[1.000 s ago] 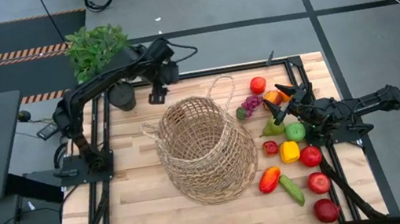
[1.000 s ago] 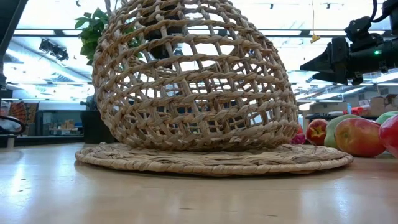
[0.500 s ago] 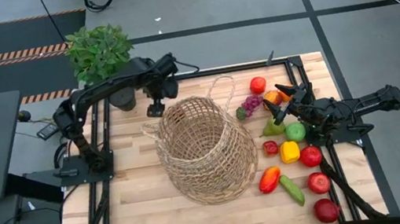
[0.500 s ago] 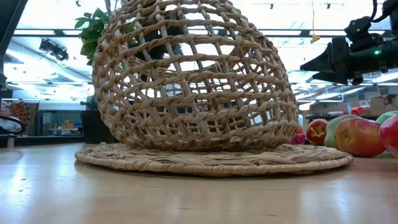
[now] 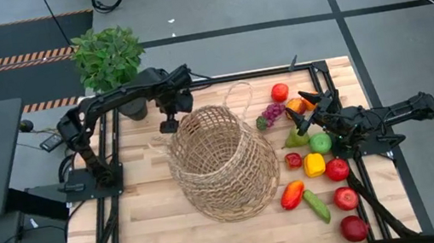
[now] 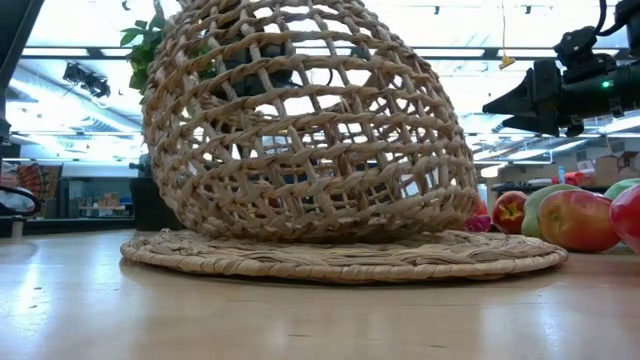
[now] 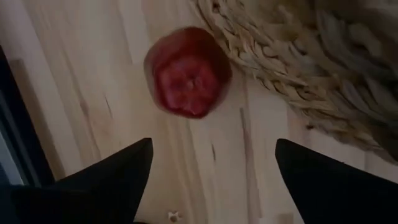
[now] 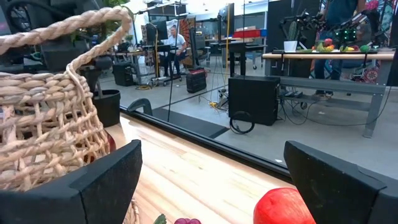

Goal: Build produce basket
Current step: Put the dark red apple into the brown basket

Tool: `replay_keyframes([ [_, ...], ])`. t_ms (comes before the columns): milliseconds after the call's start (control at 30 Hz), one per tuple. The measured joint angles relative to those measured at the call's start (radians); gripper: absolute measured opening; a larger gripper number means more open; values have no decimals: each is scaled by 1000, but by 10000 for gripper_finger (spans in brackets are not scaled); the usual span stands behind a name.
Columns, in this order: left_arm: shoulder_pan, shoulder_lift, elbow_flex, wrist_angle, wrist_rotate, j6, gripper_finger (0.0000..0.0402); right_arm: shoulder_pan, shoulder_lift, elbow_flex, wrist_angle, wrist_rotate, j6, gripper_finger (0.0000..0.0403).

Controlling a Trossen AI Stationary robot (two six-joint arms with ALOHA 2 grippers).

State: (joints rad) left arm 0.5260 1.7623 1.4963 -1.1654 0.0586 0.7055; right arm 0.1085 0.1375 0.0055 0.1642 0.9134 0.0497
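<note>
Basket (image 5: 225, 162): mid-table, standing upright; likely light, springy weave; best gripped at rim or loop handle.
Left gripper (image 5: 169, 126): spread, empty, at far rim above red apple (image 7: 188, 71).
Right gripper (image 5: 310, 100): spread, empty, over produce (image 5: 318, 162) along right edge; hard, smooth, roll-prone.

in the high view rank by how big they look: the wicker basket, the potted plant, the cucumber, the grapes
1. Basket, by far the largest.
2. Potted plant.
3. Cucumber and grapes: they look about alike, so I would not rank them.
</note>
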Motion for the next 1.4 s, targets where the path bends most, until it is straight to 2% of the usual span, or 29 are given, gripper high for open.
replay_keyframes([
  [133,45,-44,1,62,91,-101,348,0,0,0,0,0,0,396],
  [300,121,-80,2,141,82,-142,348,0,0,0,0,0,0,396],
  [467,147,-68,1,110,4,22,348,0,0,0,0,0,0,396],
  [633,114,-44,0,90,8,161,348,0,0,0,0,0,0,396],
  [867,79,24,0,46,48,273,348,0,0,0,0,0,0,396],
  [1033,71,55,0,20,59,276,348,0,0,0,0,0,0,396],
  [1400,69,118,1,71,76,267,348,0,0,0,0,0,0,396],
])
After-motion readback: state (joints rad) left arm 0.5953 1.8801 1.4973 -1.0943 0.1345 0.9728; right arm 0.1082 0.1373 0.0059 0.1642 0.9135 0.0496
